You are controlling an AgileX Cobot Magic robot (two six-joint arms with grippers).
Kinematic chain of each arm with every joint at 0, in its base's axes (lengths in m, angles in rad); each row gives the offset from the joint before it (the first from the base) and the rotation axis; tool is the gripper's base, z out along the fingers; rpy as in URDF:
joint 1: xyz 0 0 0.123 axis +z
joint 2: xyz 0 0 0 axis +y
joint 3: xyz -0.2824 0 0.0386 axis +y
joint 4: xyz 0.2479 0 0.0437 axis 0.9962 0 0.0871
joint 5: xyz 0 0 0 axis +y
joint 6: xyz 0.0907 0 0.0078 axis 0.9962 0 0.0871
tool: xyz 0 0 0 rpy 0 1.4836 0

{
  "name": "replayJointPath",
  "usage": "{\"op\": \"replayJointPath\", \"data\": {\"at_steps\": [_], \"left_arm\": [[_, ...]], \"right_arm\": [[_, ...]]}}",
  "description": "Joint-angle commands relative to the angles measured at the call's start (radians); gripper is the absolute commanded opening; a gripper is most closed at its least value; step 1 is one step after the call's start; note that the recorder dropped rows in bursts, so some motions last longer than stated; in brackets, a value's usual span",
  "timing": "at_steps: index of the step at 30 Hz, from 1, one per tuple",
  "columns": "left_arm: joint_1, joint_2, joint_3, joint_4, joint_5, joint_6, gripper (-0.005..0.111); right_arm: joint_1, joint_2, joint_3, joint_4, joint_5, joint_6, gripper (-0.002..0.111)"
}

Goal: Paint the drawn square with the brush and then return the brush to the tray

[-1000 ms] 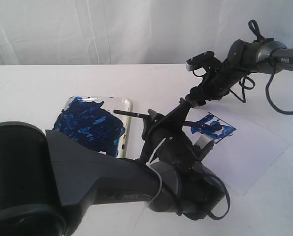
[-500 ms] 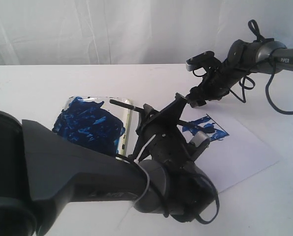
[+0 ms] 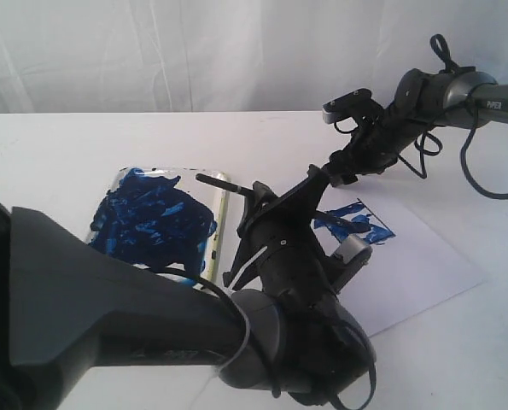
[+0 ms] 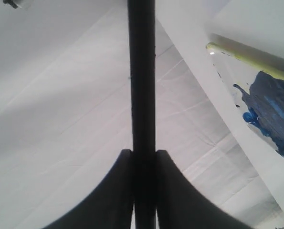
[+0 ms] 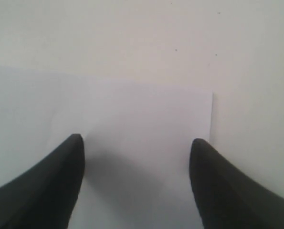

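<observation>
1. Grip: the left tool point(image 4: 144, 152) is clenched on the brush point(image 4: 142, 71), with a jaw pressed against each side of the black shaft. The right tool point(image 5: 137, 143) is spread wide with nothing between its fingers, above the paper sheet point(image 3: 424, 265).
2. Position: in the exterior view the brush point(image 3: 224, 184) is held slanting. Its handle end shows above the right rim of the tray point(image 3: 223, 218) and its bristle end points toward the drawn square point(image 3: 356, 224). Whether the tip touches the paper cannot be told.
3. Progress (judged): the square is smeared blue over most of its inside, so painting is taken as nearly finished. The return of the brush is not yet done.
4. Procedure advised: the tip should be lifted clear before any sideways travel, so that no paint is dragged outside the outline.
5. The brush should be carried low and level over the tray and lowered lengthwise, and the grip released only once the shaft rests inside the rim.
6. Risk: the long shaft may roll off onto the table point(image 3: 57, 154) if it is set across the rim.
</observation>
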Motion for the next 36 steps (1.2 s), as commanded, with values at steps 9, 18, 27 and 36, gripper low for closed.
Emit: {"op": "replayJointPath", "data": {"at_steps": [9, 18, 27, 36], "left_arm": [[-0.047, -0.015, 0.012, -0.073, 0.103, 0.012, 0.000], [-0.080, -0.076, 0.085, -0.076, 0.103, -0.001, 0.000], [-0.066, -0.090, 0.060, 0.002, 0.103, -0.039, 0.000], [0.023, -0.090, 0.054, -0.003, 0.061, -0.019, 0.000]], "right_arm": [[-0.001, 0.043, 0.021, -0.070, 0.044, -0.016, 0.060], [-0.001, 0.043, 0.021, -0.070, 0.042, -0.016, 0.060], [-0.001, 0.043, 0.021, -0.068, 0.048, -0.016, 0.060], [-0.001, 0.043, 0.021, -0.068, 0.050, -0.016, 0.060]]}}
